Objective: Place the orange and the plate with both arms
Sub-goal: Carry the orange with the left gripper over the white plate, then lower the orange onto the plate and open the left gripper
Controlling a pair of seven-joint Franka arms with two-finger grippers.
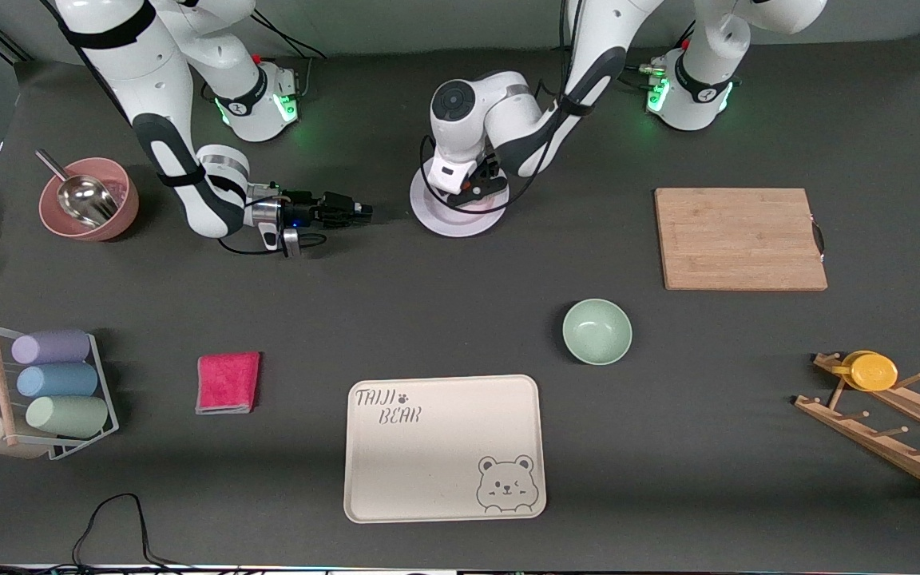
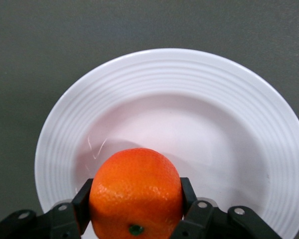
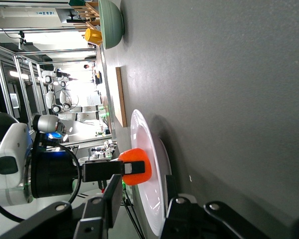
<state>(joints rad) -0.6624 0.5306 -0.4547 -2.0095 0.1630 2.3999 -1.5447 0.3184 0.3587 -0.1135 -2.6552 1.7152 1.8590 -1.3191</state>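
The pale plate lies on the table in front of the robots' bases, about midway between the two arms. My left gripper is over it and hides the orange in the front view. In the left wrist view my left gripper is shut on the orange, close over the plate's centre. I cannot tell whether the orange touches the plate. My right gripper is low beside the plate, toward the right arm's end, a little short of the rim. It is open, in line with the plate's edge. The orange shows there too.
A mint-green bowl and a cream bear tray lie nearer the front camera. A wooden board and a rack with a yellow cup are toward the left arm's end. A pink bowl with a scoop, a pink cloth and a cup rack are toward the right arm's end.
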